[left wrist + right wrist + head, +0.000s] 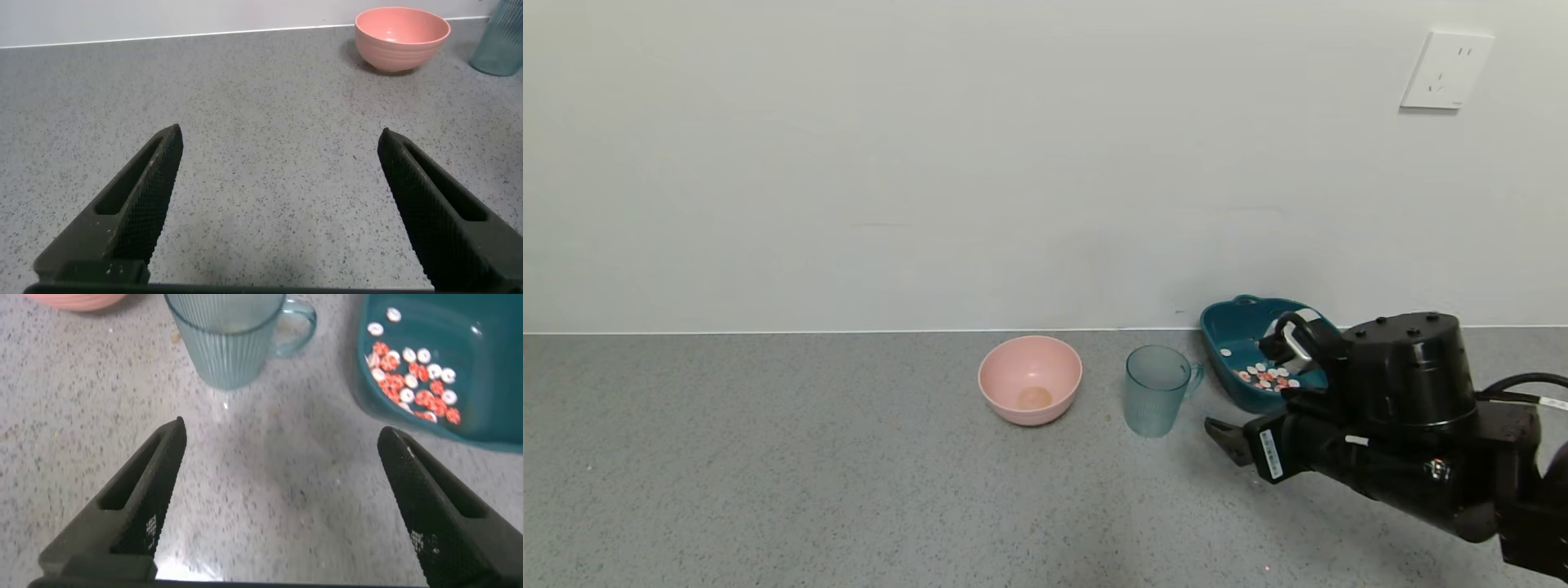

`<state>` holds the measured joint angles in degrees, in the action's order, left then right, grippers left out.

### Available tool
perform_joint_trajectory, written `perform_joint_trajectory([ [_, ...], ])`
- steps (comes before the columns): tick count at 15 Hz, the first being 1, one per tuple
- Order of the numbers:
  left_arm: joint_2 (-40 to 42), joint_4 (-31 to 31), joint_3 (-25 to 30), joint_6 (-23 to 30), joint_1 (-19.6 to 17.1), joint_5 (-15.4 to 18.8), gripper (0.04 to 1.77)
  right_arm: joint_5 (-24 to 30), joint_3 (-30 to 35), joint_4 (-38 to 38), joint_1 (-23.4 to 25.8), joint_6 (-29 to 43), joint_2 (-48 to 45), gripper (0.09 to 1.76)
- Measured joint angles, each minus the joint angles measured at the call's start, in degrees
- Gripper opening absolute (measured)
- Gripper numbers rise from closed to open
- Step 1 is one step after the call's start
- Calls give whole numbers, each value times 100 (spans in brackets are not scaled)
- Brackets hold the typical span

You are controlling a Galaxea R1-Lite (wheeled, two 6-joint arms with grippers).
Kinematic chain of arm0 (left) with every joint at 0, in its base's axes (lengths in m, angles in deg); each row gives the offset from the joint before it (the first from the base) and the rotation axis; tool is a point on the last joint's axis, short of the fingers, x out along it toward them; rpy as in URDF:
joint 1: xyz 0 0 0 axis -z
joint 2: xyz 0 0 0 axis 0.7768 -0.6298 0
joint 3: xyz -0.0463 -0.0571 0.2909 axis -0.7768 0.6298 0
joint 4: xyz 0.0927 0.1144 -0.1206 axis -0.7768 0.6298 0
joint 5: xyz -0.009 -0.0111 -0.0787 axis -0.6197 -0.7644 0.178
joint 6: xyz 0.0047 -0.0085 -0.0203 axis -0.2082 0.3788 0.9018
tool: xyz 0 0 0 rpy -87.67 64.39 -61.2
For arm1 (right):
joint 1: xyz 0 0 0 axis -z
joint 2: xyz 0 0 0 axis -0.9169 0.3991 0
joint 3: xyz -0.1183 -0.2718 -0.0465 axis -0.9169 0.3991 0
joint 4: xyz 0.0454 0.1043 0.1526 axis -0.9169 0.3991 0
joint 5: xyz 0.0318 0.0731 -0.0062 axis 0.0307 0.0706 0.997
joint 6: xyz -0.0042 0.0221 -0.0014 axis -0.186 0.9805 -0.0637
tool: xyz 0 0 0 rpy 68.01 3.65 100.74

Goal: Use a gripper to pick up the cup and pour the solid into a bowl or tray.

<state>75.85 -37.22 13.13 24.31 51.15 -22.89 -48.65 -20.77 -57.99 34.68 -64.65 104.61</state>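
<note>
Teal and empty, the ribbed plastic cup [1157, 400] stands upright on the grey desk [809, 474], apart from the right end effector [278, 498], whose jaws gape wide, holding nothing. Red and white beads [413, 376] already lie in the dark teal basin [1233, 327] at the cup's 2 o'clock, so pouring looks done; retreating seems next. The left end effector [278, 204], also wide open, idles well away from the pink bowl [1030, 380].

No legible text anywhere.
</note>
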Motion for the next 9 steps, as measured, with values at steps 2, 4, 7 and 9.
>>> perform_joint_trajectory([
  [2,0,0,0,-2,0,-2,172,-2,318,10,0,0,-323,170],
  [4,0,-2,0,-2,0,0,172,-16,662,13,6,2,-617,170],
  [7,0,0,2,0,0,-2,172,-295,1084,7,33,17,-1014,170],
  [9,0,0,2,-2,0,-2,172,-378,1307,-1,33,17,-1243,170],
])
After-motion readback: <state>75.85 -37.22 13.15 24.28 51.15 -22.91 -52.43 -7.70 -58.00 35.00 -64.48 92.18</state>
